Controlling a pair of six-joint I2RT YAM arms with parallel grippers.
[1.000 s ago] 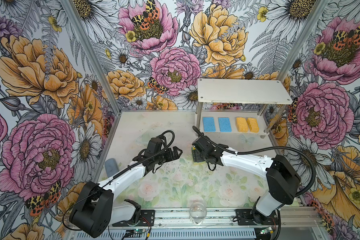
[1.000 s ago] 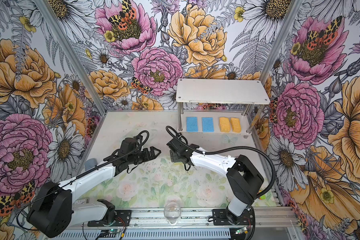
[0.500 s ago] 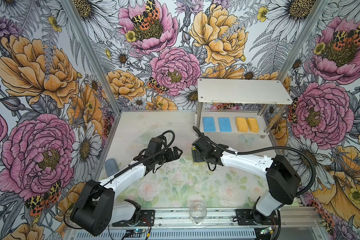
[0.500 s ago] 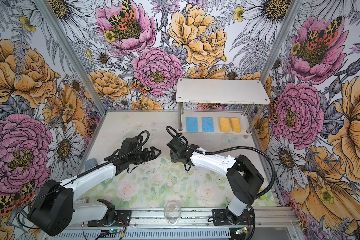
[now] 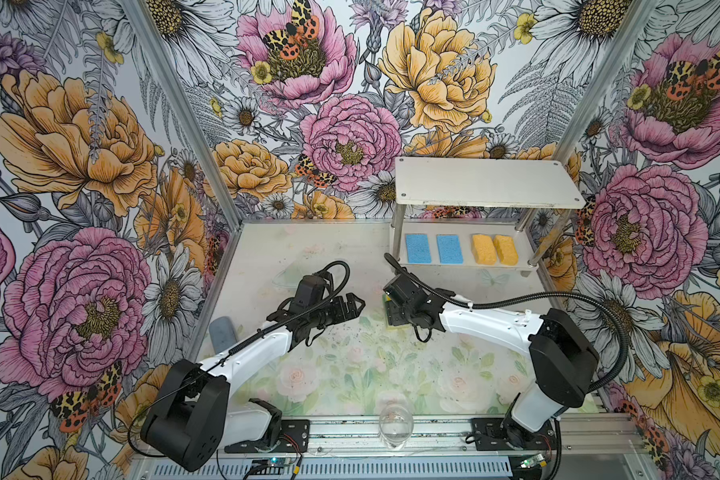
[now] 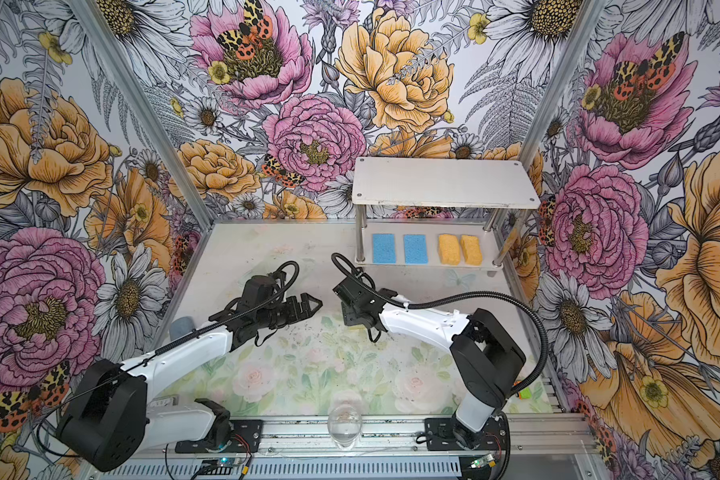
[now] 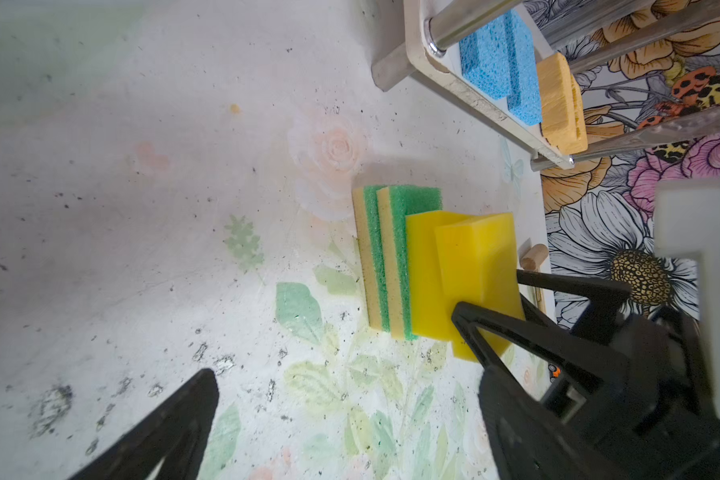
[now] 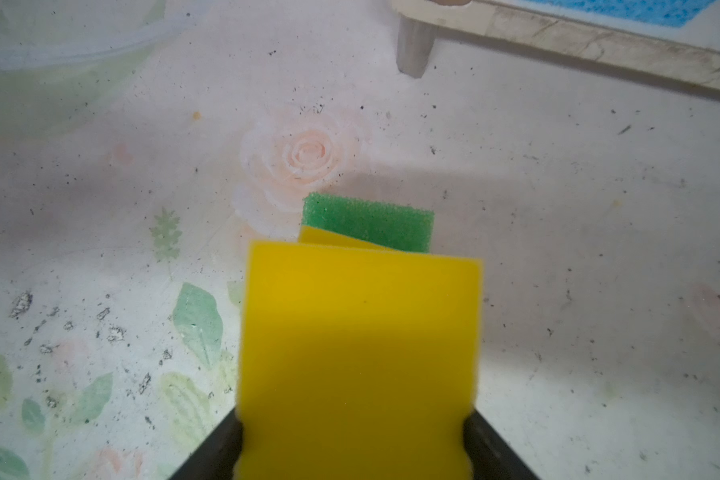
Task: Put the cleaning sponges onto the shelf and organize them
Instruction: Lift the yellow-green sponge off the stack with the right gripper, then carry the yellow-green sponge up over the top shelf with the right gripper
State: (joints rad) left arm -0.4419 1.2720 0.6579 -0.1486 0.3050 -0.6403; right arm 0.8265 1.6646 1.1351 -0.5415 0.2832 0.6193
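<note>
Floral wallpaper (image 5: 80, 137) covers the walls, and the table (image 5: 350, 386) carries a pale mat printed with roses. In both top views the shelf (image 5: 487, 180) (image 6: 441, 180) stands at the far right of the table. On its lower board two blue sponges (image 5: 417, 248) lie side by side, and to their right two orange-yellow sponges (image 5: 484, 249) touch each other. The left gripper (image 5: 356, 303) hovers near mid-table, fingers spread wide and empty, pointing toward the right gripper (image 5: 391, 313). That one is hidden under its own wrist there, so its grip cannot be read from above. A grey-blue cylinder (image 5: 223, 332) sits by the left wall and a clear glass (image 5: 395, 424) stands at the near rail. The left wrist view shows four sponges lying flat one above another on the mat, near the shelf's front. Two green-topped sponges (image 7: 375, 257) are pressed together, then comes the second yellow sponge (image 7: 422, 274), then the held yellow sponge (image 7: 474, 257). The last sits between the right gripper's black fingers (image 7: 487, 332); whether it touches its yellow neighbour I cannot tell. In the right wrist view the held yellow sponge (image 8: 358, 357) fills the middle, with a dark finger closed against each side. Beyond it show a sliver of the second yellow sponge (image 8: 329, 239) and a green edge, with the shelf's lower board (image 8: 578, 41) farther off.
</note>
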